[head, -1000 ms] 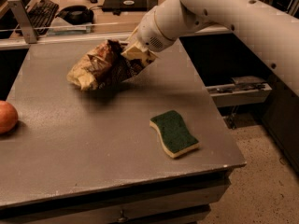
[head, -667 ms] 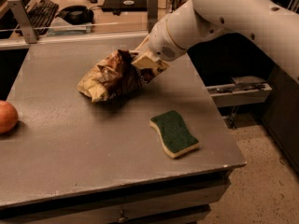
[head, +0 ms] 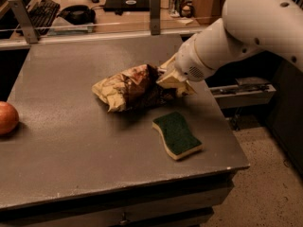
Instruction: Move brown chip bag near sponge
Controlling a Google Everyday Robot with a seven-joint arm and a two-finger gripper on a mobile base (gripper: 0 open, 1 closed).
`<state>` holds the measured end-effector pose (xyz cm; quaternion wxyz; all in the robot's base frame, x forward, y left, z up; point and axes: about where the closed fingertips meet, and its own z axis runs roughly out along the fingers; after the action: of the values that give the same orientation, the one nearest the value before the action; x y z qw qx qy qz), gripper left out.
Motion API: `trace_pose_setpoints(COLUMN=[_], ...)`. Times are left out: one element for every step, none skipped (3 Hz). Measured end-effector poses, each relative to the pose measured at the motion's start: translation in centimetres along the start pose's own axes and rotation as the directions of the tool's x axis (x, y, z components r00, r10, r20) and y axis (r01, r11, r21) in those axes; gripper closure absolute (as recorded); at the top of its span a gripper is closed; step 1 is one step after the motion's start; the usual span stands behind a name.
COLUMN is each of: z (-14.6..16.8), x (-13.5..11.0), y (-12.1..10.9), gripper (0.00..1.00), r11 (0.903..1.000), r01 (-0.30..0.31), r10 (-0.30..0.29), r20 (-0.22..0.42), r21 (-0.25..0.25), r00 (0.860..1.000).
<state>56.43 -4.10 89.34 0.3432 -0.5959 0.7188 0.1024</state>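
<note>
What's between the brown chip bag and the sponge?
Nothing; camera view shows only bare table between brown chip bag and sponge. The hand is opening at the bag's picture-right end.

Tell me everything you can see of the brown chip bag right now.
The brown chip bag is crinkled foil, dark brown in the middle with tan-yellow ends, stretched left to right low over the grey table, just behind and left of the sponge and apart from it. The claw is opening at its right end, reaching in from the right. Whether its underside rests on the table or hangs just above, I cannot tell.
</note>
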Motion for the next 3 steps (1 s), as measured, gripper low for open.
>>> trace_pose_setpoints(z=[-1.4,-2.9,-3.7], x=[1.8,2.8,3.5], y=[0.5,1.0,1.3], gripper=[0.52,0.28,0.06], r11=[0.9996,0.9989,0.9985], r01=[-0.027,-0.041,-0.050], r10=[0.027,0.042,0.051], r20=[-0.033,-0.051,-0.061], r21=[0.011,0.021,0.022], r00=[0.999,0.998,0.997])
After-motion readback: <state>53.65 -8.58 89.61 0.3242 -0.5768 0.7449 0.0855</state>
